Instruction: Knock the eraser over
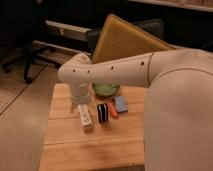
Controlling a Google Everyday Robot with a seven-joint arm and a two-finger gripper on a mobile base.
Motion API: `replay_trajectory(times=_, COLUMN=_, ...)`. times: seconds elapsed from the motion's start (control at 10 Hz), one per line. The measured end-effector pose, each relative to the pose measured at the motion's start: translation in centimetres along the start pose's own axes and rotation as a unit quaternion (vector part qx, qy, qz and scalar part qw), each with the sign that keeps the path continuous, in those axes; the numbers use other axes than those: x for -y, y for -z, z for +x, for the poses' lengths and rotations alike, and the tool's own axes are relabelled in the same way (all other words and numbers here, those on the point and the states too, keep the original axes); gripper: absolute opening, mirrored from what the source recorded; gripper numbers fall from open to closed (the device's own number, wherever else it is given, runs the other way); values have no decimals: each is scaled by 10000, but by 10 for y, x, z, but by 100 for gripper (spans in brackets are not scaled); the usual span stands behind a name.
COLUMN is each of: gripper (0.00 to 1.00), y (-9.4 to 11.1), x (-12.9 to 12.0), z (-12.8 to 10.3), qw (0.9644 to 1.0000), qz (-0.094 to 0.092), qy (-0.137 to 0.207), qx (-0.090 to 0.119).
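Note:
The eraser (103,113) is a small black block with a pale stripe. It stands on its edge near the middle of the wooden table (65,145). My white arm reaches in from the right, bends at a big joint and points down at the table. The gripper (85,118) hangs at its end, well above the wood, just left of the eraser. The arm's wrist hides the top of the gripper.
An orange item (114,112) and a blue sponge-like block (120,104) lie right of the eraser. A green bowl (105,90) sits behind them. A tan board (125,37) leans behind the table. An office chair base (27,62) stands far left on the floor.

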Motion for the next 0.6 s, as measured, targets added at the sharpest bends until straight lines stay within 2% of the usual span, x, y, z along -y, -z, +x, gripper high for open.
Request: replay_trajectory(times=0.6, gripper=65, y=1, x=0, z=-1, qw=10000, qz=1, qy=28, qx=15)
